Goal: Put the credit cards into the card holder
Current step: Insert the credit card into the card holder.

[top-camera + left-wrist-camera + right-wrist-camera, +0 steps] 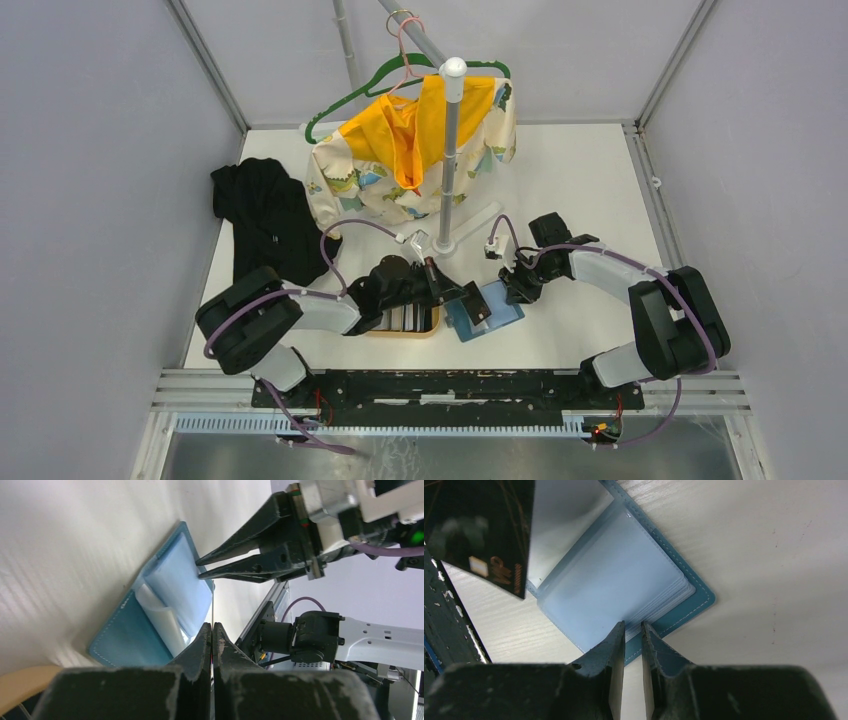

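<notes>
A: So, how does one do this step well?

B: I think the card must come down flat and in line with a sleeve's mouth, and slowly, so its corner does not catch. From above, the left gripper (458, 292) reaches across from the left, forearm low over the wooden tray (405, 333). In the tray the other credit cards (405, 318) wait. Its jaws hold one black card (473, 303) just over the card holder (497, 318), which lies open on the counter (590, 200) between both arms.

A: And the right arm?

B: It bends in from the right, elbow raised, and the right gripper (516, 288) points down at the holder's far edge.

A: What does the left wrist camera give?

B: There the jaws are pressed together on the card, which shows only as a thin line. The holder is ahead of them, with one pale sleeve curling up. The right jaws enter from the upper right, narrow, with their tips on the top sleeve.

A: And the right wrist camera?

B: Its own jaws stand narrow at the holder's near edge and seem to nip the stack of pale sleeves, to keep it steady. The black card hangs at the upper left, tilted and above the holder, not yet in any sleeve. In my judgement the right arm should not move while the left one lowers the card and brings it level with the open sleeve before it pushes. Otherwise the holder can slide on the smooth counter.
</notes>
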`<action>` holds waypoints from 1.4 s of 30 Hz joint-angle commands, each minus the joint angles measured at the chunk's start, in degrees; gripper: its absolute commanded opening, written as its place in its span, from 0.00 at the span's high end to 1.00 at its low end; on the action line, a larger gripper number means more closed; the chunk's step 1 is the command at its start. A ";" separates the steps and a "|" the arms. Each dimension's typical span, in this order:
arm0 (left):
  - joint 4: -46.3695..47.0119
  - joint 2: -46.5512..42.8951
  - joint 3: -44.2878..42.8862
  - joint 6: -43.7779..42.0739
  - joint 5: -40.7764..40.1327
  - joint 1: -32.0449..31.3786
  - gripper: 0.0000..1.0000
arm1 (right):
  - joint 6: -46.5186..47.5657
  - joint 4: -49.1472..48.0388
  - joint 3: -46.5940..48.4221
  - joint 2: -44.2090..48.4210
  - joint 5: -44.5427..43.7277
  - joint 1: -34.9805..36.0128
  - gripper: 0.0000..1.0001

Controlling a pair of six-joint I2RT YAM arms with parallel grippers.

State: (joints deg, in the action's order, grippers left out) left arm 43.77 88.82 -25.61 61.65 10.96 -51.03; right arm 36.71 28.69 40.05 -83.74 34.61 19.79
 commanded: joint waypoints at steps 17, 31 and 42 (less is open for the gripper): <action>8.08 5.63 -1.77 11.13 -11.49 -10.38 0.98 | 0.39 -0.03 0.90 -0.89 -2.01 0.66 0.77; 9.66 7.65 4.60 13.24 -14.40 -8.12 0.98 | 0.39 0.14 0.90 -1.13 -2.00 0.68 0.77; 2.88 4.18 5.47 10.79 -17.37 -6.54 0.98 | 0.41 0.10 0.91 -1.16 -1.92 0.68 0.77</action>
State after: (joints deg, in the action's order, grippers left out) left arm 52.69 95.31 -20.25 74.50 -2.22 -57.89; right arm 36.71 28.58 40.16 -83.88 34.46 20.14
